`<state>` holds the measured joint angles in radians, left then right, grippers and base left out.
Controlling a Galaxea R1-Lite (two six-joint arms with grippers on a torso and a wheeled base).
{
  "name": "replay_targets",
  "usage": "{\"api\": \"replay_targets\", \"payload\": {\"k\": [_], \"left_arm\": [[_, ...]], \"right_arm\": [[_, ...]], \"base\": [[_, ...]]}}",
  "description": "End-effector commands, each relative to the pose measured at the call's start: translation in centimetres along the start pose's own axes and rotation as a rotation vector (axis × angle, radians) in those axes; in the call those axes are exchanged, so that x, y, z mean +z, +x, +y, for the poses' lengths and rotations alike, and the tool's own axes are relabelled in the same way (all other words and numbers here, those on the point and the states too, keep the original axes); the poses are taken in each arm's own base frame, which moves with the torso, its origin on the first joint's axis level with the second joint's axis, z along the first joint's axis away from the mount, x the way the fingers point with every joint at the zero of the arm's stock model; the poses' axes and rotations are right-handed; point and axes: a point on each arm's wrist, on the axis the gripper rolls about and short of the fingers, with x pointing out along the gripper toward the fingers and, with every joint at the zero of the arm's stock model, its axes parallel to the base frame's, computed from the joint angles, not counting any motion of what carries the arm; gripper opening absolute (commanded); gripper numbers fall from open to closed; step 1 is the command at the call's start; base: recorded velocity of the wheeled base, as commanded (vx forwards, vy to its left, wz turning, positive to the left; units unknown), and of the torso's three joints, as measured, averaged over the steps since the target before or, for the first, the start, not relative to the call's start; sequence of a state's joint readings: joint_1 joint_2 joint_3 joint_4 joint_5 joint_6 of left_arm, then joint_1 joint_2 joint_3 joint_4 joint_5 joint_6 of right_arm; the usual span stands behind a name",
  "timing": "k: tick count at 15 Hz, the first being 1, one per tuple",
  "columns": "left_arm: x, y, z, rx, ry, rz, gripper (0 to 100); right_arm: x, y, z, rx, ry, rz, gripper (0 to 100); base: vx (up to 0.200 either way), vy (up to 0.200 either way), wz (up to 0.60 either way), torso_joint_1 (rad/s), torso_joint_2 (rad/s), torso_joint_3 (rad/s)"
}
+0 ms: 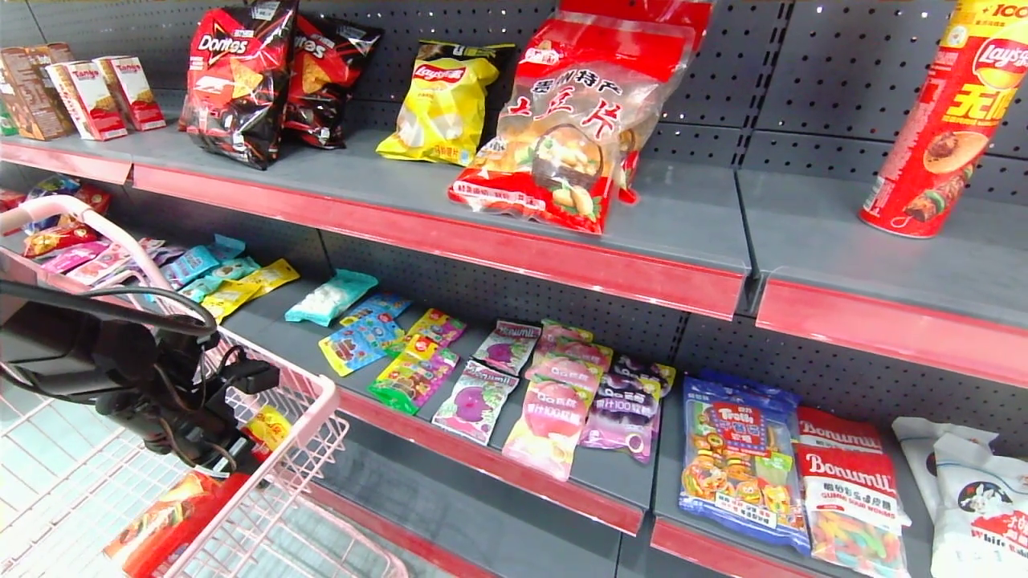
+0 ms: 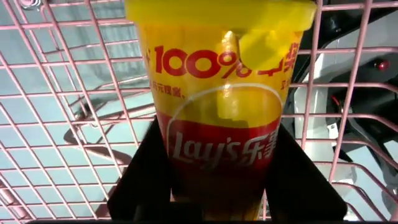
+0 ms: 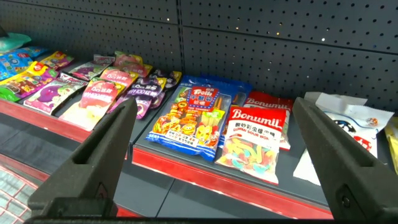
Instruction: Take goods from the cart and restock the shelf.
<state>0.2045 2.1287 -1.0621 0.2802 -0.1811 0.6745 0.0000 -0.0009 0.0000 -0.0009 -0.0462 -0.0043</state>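
Black left arm (image 1: 96, 353) with looping black cables (image 1: 161, 321); flat, tapered matte-black right fingers (image 3: 93, 165)

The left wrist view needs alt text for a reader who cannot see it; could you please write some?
A yellow and red chip can is held between the two black fingers of the left gripper, close up. Behind it is the pink wire mesh of the shopping cart.

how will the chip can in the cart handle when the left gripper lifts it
The chip can looks a stiff cylinder, so the left gripper probably won't crush it. Its glossy round wall may slip or twist. Laid down, it would likely roll.
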Motion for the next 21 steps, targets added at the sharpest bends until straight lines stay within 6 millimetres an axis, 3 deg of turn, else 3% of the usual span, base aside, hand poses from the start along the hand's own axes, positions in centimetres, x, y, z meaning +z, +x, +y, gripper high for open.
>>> {"api": "replay_targets", "payload": {"k": [1, 6, 7, 10, 11, 12, 16, 21], "left_arm": [[-0.2, -0.3, 0.0, -0.005, -0.007, -0.009, 0], [0.5, -5.1, -0.7, 0.038, -0.044, -0.153, 0], [0.2, -7.7, -1.6, 0.071, -0.085, -0.213, 0], [-1.6, -12.0, -3.3, 0.123, -0.089, -0.313, 0], [-1.6, -12.0, -3.3, 0.123, -0.089, -0.313, 0], [-2.9, -14.5, -4.5, 0.169, -0.086, -0.371, 0], [-5.9, -19.9, -7.8, 0.294, -0.072, -0.529, 0], [-7.9, -24.9, -11.2, 0.409, -0.055, -0.722, 0]], "right_arm": [[0.0, 0.0, 0.0, 0.0, 0.0, 0.0, 100], [0.0, 0.0, 0.0, 0.0, 0.0, 0.0, 100], [0.0, 0.0, 0.0, 0.002, 0.001, 0.002, 100], [0.0, 0.0, 0.0, 0.002, 0.001, 0.002, 100], [0.0, 0.0, 0.0, 0.002, 0.001, 0.002, 100], [0.0, 0.0, 0.0, 0.002, 0.003, 0.002, 100], [0.0, 0.0, 0.0, 0.002, 0.001, 0.002, 100], [0.0, 0.0, 0.0, 0.003, 0.001, 0.002, 100]], "base": [[0.0, 0.0, 0.0, 0.0, 0.0, 0.0], [0.0, 0.0, 0.0, 0.0, 0.0, 0.0], [0.0, 0.0, 0.0, 0.0, 0.0, 0.0], [0.0, 0.0, 0.0, 0.0, 0.0, 0.0], [0.0, 0.0, 0.0, 0.0, 0.0, 0.0], [0.0, 0.0, 0.0, 0.0, 0.0, 0.0], [0.0, 0.0, 0.0, 0.0, 0.0, 0.0], [0.0, 0.0, 0.0, 0.0, 0.0, 0.0]]}}
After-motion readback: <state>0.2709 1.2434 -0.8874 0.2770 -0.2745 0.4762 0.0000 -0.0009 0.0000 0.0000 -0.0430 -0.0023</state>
